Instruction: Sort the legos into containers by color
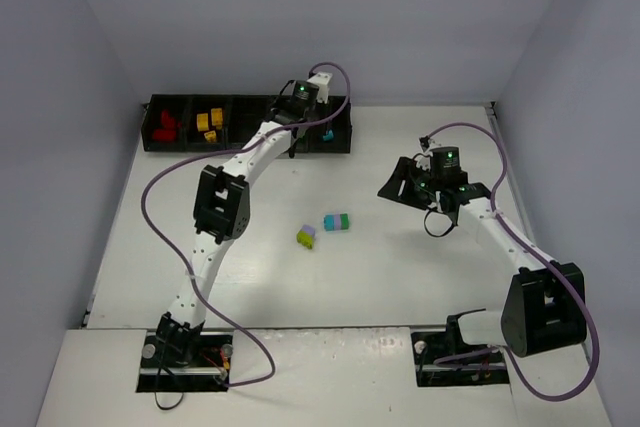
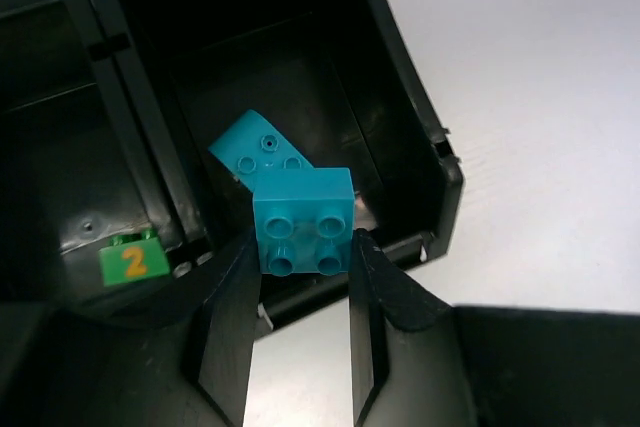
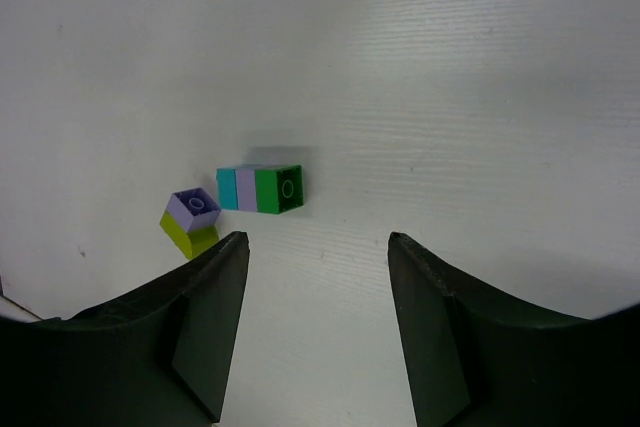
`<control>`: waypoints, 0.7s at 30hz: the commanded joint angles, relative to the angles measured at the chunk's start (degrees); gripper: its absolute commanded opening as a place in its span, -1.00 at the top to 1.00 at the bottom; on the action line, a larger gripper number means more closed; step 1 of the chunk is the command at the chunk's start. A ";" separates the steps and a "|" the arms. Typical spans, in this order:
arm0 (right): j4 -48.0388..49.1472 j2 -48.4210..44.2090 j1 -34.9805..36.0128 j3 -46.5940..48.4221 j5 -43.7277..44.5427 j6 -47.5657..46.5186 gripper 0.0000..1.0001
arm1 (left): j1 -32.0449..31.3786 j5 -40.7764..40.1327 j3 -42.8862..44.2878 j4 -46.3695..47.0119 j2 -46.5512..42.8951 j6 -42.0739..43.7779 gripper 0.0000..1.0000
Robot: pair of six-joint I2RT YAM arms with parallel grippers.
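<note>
A teal brick (image 2: 303, 219) and another teal brick (image 2: 250, 147) are shown against the black tray (image 2: 415, 112). A green brick (image 2: 133, 262) is marked with an orange 2. A cyan-lilac-green stack (image 3: 260, 189) and a lilac-over-lime piece (image 3: 191, 219) are seen on the white tabletop (image 3: 450, 97).

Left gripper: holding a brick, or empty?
Holding. In the left wrist view the left gripper has its fingers pressed against both sides of the cyan brick, above the black tray.
</note>
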 commanded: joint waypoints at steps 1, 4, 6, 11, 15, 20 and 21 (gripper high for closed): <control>0.74 -0.69 0.38 2.75 0.11 -0.64 -0.09 | -0.11 0.54 5.93 9.30 -1.68 -2.89 0.64; 0.47 -0.51 0.38 2.67 0.02 -0.55 -0.09 | -0.02 0.36 7.25 10.63 0.08 -3.16 0.43; 0.47 -0.51 0.38 2.58 -0.07 -0.46 -0.09 | -0.02 0.97 7.08 11.07 0.61 -3.42 0.15; 0.30 -0.51 0.38 2.40 -0.16 -0.55 -0.10 | 0.06 1.59 5.41 10.72 -0.17 -3.60 -0.31; 0.21 -0.34 0.47 3.01 -0.42 -0.90 -0.10 | -0.02 3.43 3.04 8.97 -3.51 -2.81 -0.35; 0.21 0.62 0.55 4.33 -0.51 -1.87 -0.08 | -0.11 4.75 -9.14 3.70 -14.29 1.23 -0.35; 0.30 0.89 0.73 4.60 -0.59 -1.95 -0.08 | -0.02 4.41 -11.53 2.21 -16.33 2.89 -0.35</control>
